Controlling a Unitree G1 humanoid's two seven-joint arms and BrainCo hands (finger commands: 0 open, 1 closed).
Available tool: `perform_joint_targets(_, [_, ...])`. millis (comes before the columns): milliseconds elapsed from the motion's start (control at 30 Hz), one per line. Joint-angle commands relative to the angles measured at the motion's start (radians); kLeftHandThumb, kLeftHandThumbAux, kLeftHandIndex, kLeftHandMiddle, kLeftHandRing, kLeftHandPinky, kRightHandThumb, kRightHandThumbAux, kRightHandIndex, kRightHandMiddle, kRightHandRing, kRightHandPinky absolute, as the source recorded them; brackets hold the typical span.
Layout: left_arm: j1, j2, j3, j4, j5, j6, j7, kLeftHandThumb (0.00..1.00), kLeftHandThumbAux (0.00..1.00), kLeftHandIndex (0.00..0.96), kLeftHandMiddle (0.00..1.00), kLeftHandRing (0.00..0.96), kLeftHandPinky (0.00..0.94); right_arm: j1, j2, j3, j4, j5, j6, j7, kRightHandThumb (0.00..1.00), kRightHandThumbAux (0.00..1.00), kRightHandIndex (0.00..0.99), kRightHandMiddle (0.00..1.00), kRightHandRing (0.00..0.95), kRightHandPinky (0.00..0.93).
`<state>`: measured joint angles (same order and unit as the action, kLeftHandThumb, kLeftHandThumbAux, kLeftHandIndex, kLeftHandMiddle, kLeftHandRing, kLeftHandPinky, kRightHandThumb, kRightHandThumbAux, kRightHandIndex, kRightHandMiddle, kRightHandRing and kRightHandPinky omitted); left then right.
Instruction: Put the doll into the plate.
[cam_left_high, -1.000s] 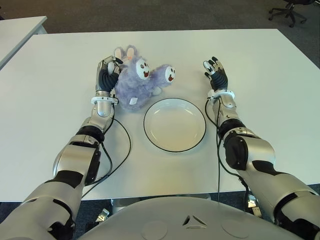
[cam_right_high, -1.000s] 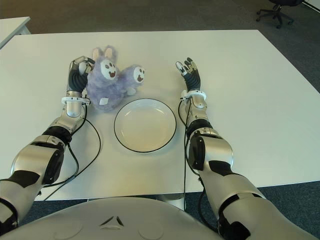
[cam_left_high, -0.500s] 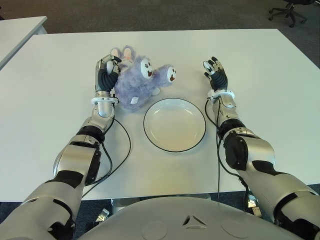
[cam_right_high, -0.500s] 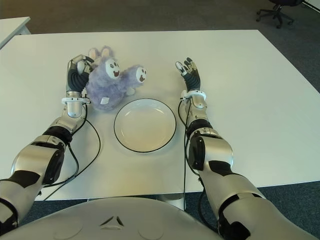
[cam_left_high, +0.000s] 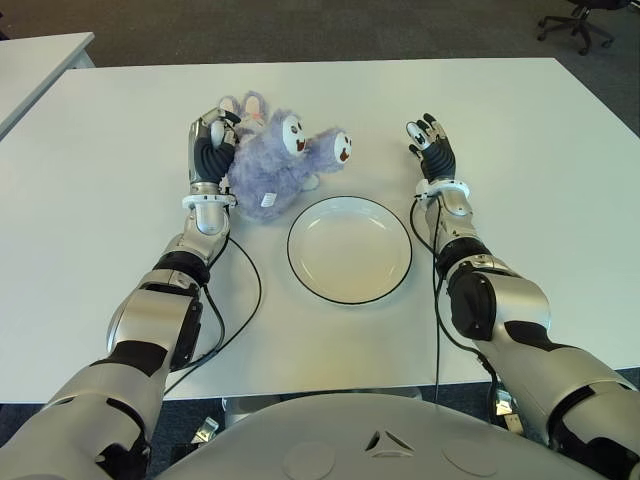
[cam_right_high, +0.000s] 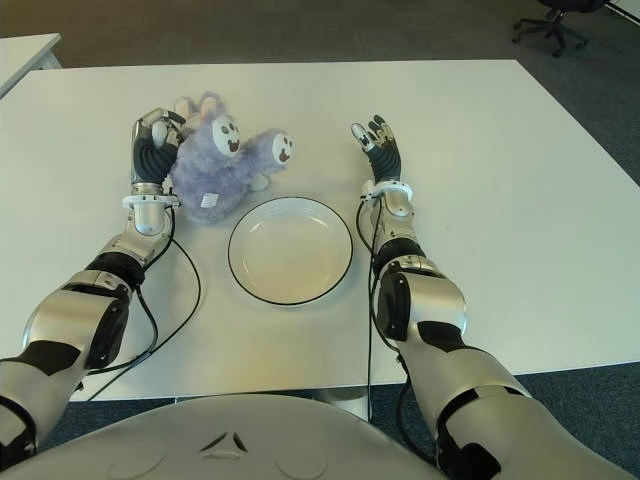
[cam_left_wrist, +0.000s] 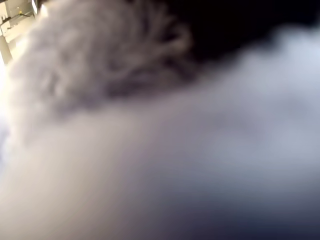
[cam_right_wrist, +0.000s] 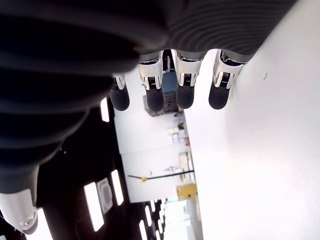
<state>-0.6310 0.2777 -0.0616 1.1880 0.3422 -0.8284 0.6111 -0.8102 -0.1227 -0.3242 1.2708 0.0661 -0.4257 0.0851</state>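
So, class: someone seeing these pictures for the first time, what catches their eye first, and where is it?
The fluffy purple doll stands out, lying on the white table just beyond the plate, toward the robot's left. The left hand is pressed against the doll's side, while the right hand shows open to the plate's right.

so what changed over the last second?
The left hand stays closed on the doll and has tipped it slightly toward the robot's right: its feet shifted that way and its ears dropped back. The doll is not yet over the plate. The plate has not moved, and the right hand stays open, to the right of the plate, holding nothing.
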Motion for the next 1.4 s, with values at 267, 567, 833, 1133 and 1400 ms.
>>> perform_joint_targets(267, [0.067,-0.058,-0.011,0.034,0.011,0.028,0.035,0.744,0.692,0.444,0.848,0.861,0.863,0.079,0.023,0.0,0.049,0.006,0.04,-0.005,0.079,0.587,0.023,0.05,0.044,0.053])
perform_joint_targets(567, [0.062,-0.059,-0.006,0.029,0.006,0.024,0.026,0.744,0.692,0.444,0.846,0.856,0.863,0.078,0.022,0.003,0.05,0.004,0.044,-0.007,0.076,0.589,0.022,0.05,0.044,0.05])
perform_joint_targets(833, [0.053,-0.058,-0.006,0.028,0.007,0.029,0.027,0.743,0.693,0.444,0.847,0.858,0.862,0.076,0.022,0.004,0.051,0.002,0.046,-0.009,0.076,0.591,0.023,0.049,0.044,0.057])
perform_joint_targets(1133, [0.042,-0.053,-0.008,0.027,0.012,0.023,0.028,0.744,0.693,0.444,0.847,0.854,0.857,0.075,0.023,0.003,0.052,0.004,0.047,-0.006,0.08,0.593,0.023,0.048,0.044,0.056])
perform_joint_targets(1400, [0.031,-0.049,-0.006,0.029,0.012,0.015,0.031,0.744,0.694,0.444,0.852,0.859,0.857,0.073,0.025,0.001,0.052,0.006,0.05,-0.005,0.081,0.586,0.024,0.043,0.039,0.052])
